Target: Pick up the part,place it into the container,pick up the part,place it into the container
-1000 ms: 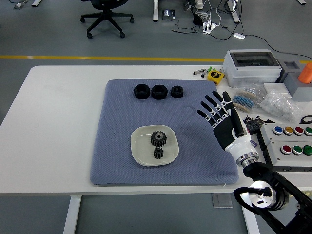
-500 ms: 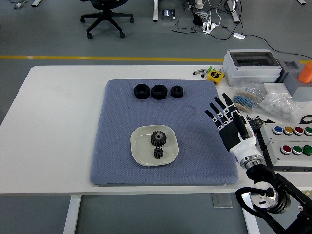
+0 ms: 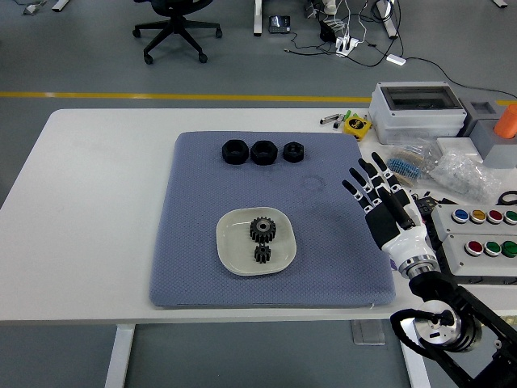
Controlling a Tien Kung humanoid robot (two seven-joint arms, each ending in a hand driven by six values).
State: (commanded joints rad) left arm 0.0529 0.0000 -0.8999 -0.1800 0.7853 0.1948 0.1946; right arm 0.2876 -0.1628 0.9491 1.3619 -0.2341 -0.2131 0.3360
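A shallow white dish (image 3: 234,252) sits on the blue-grey mat (image 3: 323,250) and holds two black gears: a larger gear (image 3: 262,229) and a smaller gear (image 3: 262,255) just in front of it. Three black nut-like parts (image 3: 263,152) stand in a row at the mat's far edge. My right hand (image 3: 381,196) hovers over the mat's right edge, fingers spread and holding nothing, well to the right of the dish. The left arm does not show.
On the table's right side lie a grey lidded box (image 3: 418,111), bags of small parts (image 3: 452,171), a yellow tape measure (image 3: 357,125) and a control box with coloured buttons (image 3: 478,238). An office chair (image 3: 174,28) stands on the floor beyond.
My right hand has drawn back to the right and slightly towards the table's near edge, staying open. The gears and dish have not moved.
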